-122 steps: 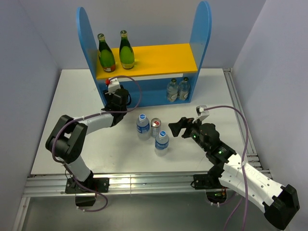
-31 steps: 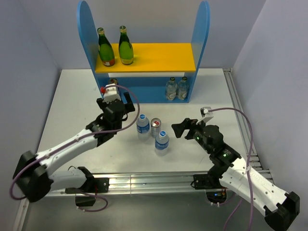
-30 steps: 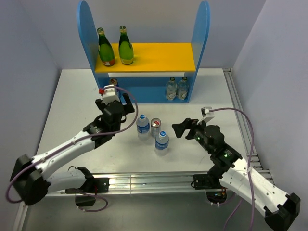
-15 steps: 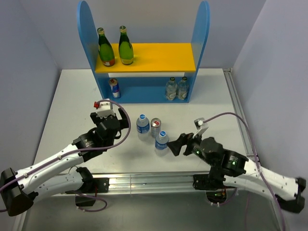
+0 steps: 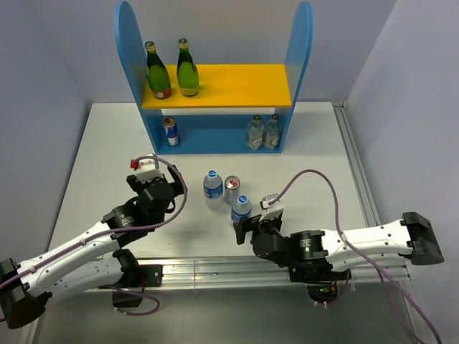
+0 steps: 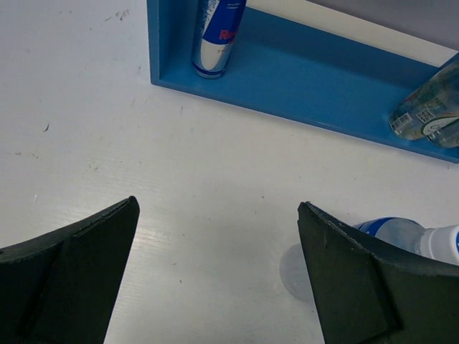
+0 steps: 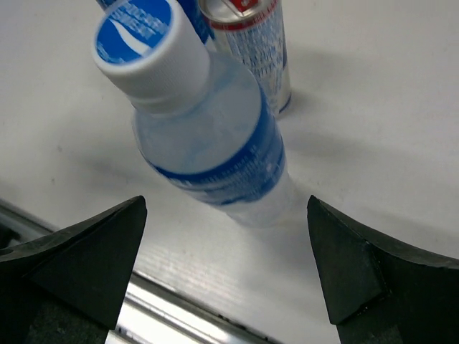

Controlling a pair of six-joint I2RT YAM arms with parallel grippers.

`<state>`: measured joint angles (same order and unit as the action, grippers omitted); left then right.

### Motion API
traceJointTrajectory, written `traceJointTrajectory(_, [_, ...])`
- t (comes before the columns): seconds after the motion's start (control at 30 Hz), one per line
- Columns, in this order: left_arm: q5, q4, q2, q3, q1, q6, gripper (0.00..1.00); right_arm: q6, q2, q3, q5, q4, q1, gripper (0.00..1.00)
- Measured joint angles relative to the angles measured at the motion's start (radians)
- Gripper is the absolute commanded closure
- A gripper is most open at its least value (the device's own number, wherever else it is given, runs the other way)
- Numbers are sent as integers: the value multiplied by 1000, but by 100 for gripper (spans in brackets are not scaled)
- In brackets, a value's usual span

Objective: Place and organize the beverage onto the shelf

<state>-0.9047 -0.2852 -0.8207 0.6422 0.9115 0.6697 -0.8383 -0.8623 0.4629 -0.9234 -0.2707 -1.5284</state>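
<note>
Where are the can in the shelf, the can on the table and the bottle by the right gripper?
Shelf can (image 5: 170,132): top view, its side.
Table can (image 5: 232,184): top view, its top.
Water bottle (image 7: 233,163): right wrist view, its blue label.

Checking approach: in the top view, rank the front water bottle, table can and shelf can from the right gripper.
From the right gripper:
1. Front water bottle, just ahead of it.
2. Table can, behind that bottle.
3. Shelf can, far back left.
</note>
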Motion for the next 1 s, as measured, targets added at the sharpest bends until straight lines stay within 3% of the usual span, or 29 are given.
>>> traceJointTrajectory(0.2, [-61,-48,-6,0,0,60,1,118,-128,-13,-49,251,65,6])
traceJointTrajectory(0.27, [-85,-85,-11,0,0,96,2,157,-172,-14,-48,328,107,23])
traceJointTrajectory(0.3, [-95,-105,-12,0,0,115,2,171,-192,-14,-45,362,123,45])
traceJointTrajectory(0.4, [-118,-150,-10,0,0,163,2,211,-223,-14,-62,428,149,93])
traceJointTrajectory(0.43, [-124,-163,-9,0,0,177,2,212,-228,-10,-70,431,153,100])
traceJointTrajectory(0.57, [-146,-213,3,0,0,236,2,204,-228,33,-70,332,154,100])
traceJointTrajectory(0.7, [-162,-236,7,-2,0,279,2,237,-188,152,-66,124,154,100])
traceJointTrajectory(0.83, [-167,-244,8,-15,0,303,2,367,-177,437,-40,-11,214,100])
traceJointTrajectory(1.0, [-166,-243,45,-32,0,304,2,526,-232,817,28,29,431,100])
